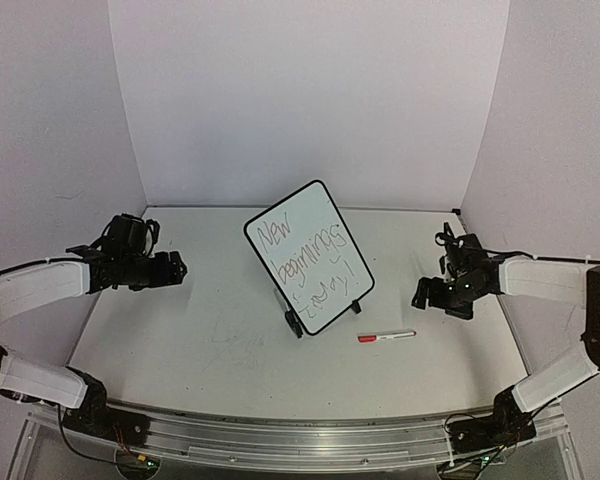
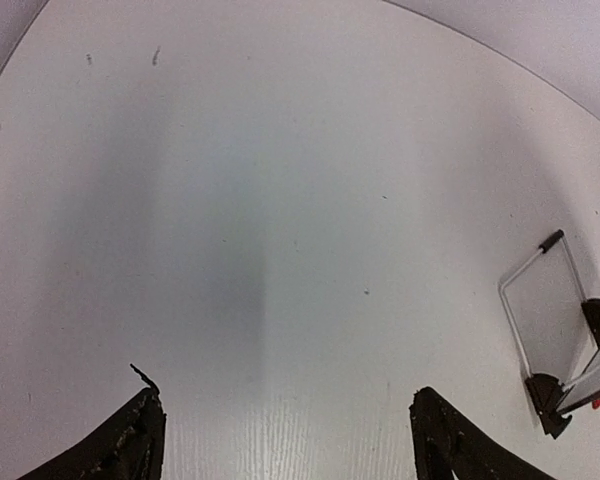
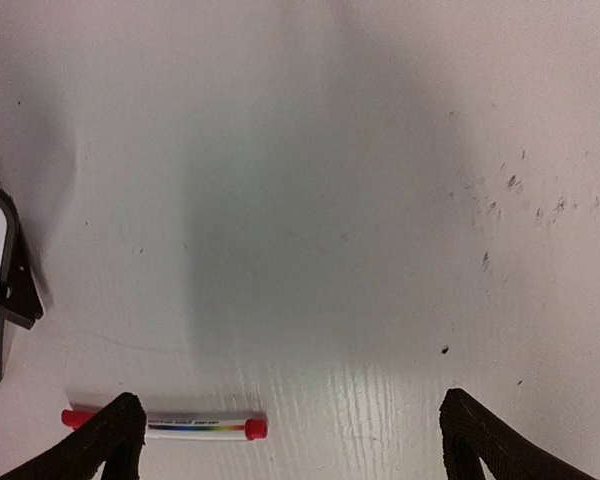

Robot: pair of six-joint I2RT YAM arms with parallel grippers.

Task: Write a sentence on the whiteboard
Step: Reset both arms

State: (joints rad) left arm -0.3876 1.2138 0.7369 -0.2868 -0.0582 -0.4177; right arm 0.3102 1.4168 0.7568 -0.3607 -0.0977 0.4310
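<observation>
The whiteboard [image 1: 325, 230] stands tilted on its two black feet at the table's middle. The sentence [image 1: 308, 258] runs across it in thin dark handwriting, in three lines. A red-capped marker [image 1: 386, 337] lies flat on the table just right of the board's front; in the right wrist view the marker [image 3: 195, 427] lies beside the left finger. My right gripper [image 1: 420, 295] hovers open to the right of the marker, with nothing between its fingers [image 3: 290, 410]. My left gripper [image 1: 177, 268] is open and empty [image 2: 285, 405], well left of the board. The board's foot [image 2: 548, 392] shows at the left wrist view's right edge.
White walls close in the table [image 1: 180, 340] at the back and on both sides. Faint smudges mark the tabletop [image 3: 520, 190] near the right gripper. A metal rail [image 1: 300, 440] runs along the near edge by the arm bases.
</observation>
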